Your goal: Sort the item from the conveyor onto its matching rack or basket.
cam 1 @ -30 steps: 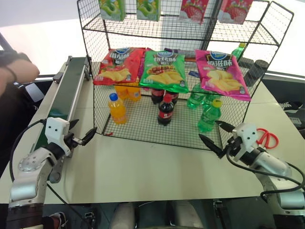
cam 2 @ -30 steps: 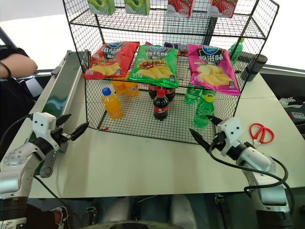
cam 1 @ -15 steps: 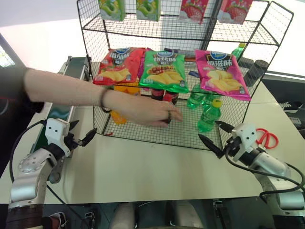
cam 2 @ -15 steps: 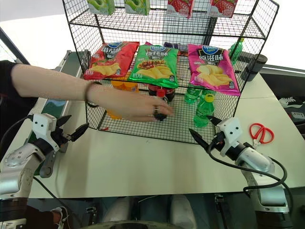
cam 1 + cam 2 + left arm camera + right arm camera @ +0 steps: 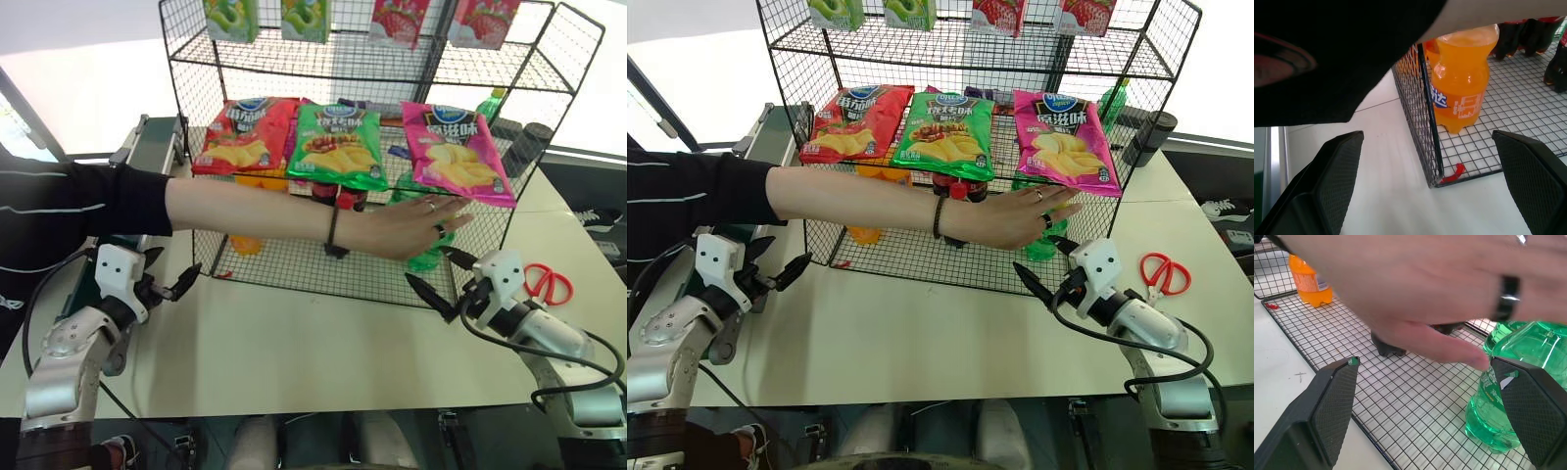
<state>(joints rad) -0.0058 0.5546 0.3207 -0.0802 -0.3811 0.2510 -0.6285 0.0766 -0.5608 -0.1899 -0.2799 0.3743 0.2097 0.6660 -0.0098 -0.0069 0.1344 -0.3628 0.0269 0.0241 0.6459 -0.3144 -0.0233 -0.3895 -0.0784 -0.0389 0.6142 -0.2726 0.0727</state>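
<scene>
On the pale bench [image 5: 323, 343], found the black wire rack [image 5: 196, 117] standing at the middle, chip bags [image 5: 338, 147] hung on its front and drink cartons [image 5: 230, 18] along the top tier. Noted the conveyor [image 5: 147, 166] running beside the rack on the robot's left, with no bottle on the stretch of belt in sight. Found the green bottle [image 5: 1498, 396] upright on the rack's bottom tier, towards the right end below the pink bag, just beyond the right end effector [image 5: 431, 269] and untouched by it. Saw a person's hand [image 5: 411, 225] stretched across that tier from the left, fingers spread over the green bottle; could not tell whether gripping it or only hovering. Spotted the orange bottle [image 5: 1462, 93] near the tier's left corner and a dark cola bottle [image 5: 1388, 347] mostly hidden behind the arm. Found the left end effector [image 5: 174, 266] between conveyor and rack corner, spread wide and holding nothing; likewise the right, spread wide and carrying nothing. Saw red scissors [image 5: 539, 284] lying off to the right. Judged the green bottle already inside the rack rather than on the belt, so either sorted or about to be taken out by the person; judged nothing under way for the robot, with any pick from the belt not yet begun.
</scene>
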